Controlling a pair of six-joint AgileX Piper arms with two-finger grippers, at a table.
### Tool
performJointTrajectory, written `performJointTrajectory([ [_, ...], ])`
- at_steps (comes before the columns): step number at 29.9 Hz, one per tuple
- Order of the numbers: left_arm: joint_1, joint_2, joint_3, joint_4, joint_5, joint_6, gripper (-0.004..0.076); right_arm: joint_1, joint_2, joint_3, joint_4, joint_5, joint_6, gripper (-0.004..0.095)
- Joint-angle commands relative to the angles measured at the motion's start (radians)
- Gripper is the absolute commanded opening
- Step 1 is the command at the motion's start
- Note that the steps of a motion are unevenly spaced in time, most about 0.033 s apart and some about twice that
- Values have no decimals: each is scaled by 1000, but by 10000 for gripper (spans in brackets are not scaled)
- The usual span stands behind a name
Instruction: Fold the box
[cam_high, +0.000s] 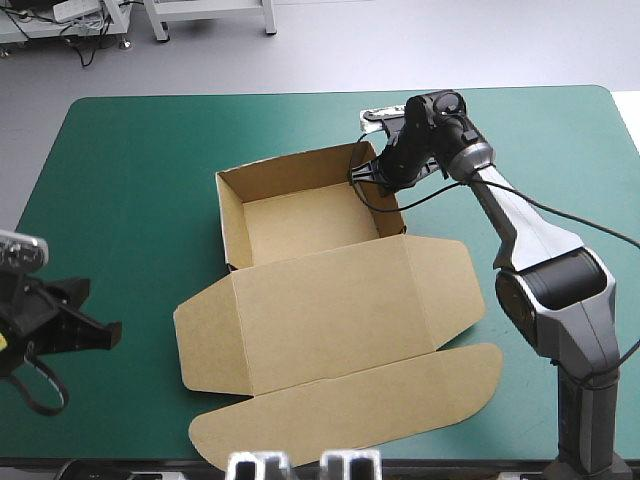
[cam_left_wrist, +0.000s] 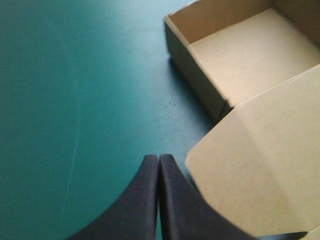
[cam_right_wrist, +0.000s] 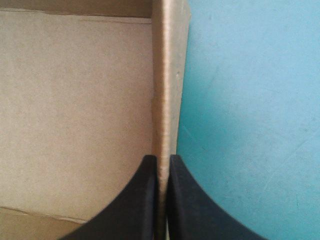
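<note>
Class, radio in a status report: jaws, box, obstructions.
Left jaws shut, empty, clear of the box. Right jaws shut on its right wall. Box an open tray, lid flat. No obstruction seen.

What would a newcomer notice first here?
The brown box stands at the middle of the table, an open tray with its lid lying flat toward the near edge. The right gripper is shut on its right wall. The left gripper is shut near the table's left edge, apart from the box.
</note>
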Motion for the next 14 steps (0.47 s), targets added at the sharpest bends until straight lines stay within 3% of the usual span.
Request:
performJointTrajectory([
  [1,-6,-130,172,116,-57,-115,-9,-7,-96,-29,-27,12,-4,-13],
  [7,-6,-344,437,98,-51,-134,-9,-75,-187,-29,-140,14,-17,-13],
  [14,-6,-513,568,68,-25,-186,-9,-327,-303,-29,-134,14,-59,-13],
])
